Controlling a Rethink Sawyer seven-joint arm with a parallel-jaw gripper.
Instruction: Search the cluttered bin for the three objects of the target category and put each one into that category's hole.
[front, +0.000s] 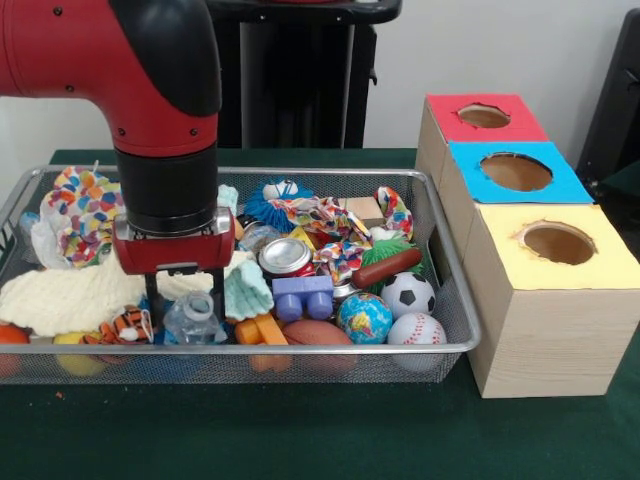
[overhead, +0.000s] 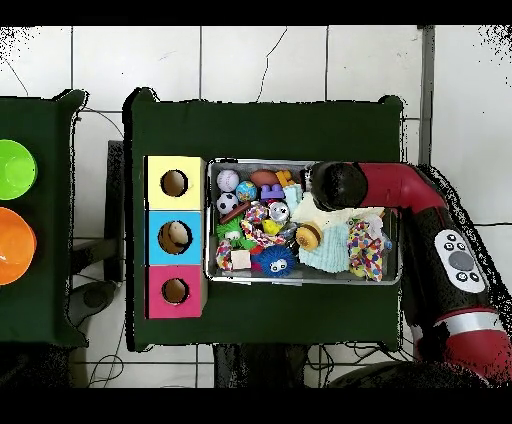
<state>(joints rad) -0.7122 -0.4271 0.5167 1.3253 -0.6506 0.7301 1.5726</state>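
The wire mesh bin (front: 300, 351) is full of toys; it also shows in the overhead view (overhead: 300, 283). My gripper (front: 182, 300) reaches down into its near left part, open, with a clear plastic bottle (front: 192, 322) between the fingers. A small striped tiger toy (front: 124, 326) lies just left of the gripper. A yellow rounded thing (front: 76, 356) lies at the near left corner, half hidden by the mesh; I cannot tell whether it is the duckling. In the overhead view the arm (overhead: 345, 187) hides the gripper.
Three wooden boxes with holes stand beside the bin: red-topped (front: 484, 117), blue-topped (front: 515, 172), yellow-topped (front: 558, 243). The bin holds a soccer ball (front: 408, 294), baseball (front: 416, 329), globe ball (front: 364, 317), can (front: 286, 257) and cloths. Green (overhead: 14, 168) and orange (overhead: 14, 244) bowls sit on another table.
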